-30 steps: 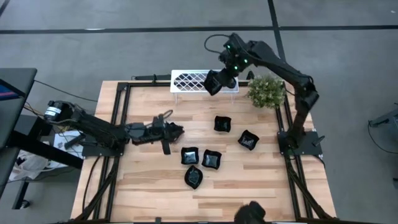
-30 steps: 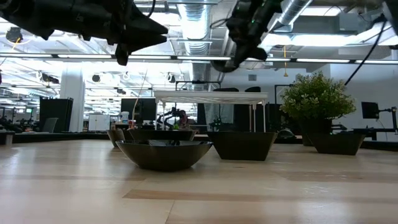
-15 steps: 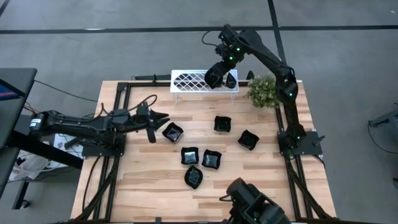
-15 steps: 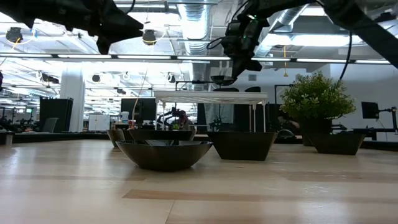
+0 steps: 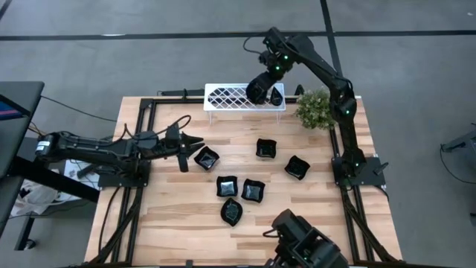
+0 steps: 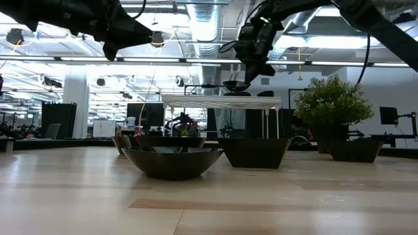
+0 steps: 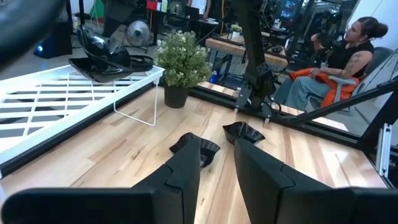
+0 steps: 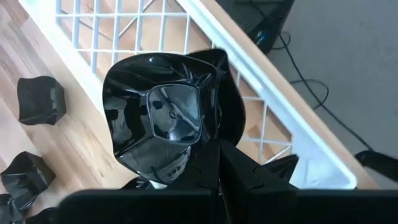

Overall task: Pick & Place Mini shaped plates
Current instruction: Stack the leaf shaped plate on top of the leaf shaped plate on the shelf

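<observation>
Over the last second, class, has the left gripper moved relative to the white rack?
Yes. The left gripper has drawn back toward the table's left edge, away from the white rack.

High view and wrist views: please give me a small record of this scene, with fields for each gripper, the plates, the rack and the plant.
right gripper: shut on a black plate, above the white rack
left gripper: open, empty, beside a plate on table
loose plates on table: six
rack: far edge of the table
potted plant: right of rack
</observation>
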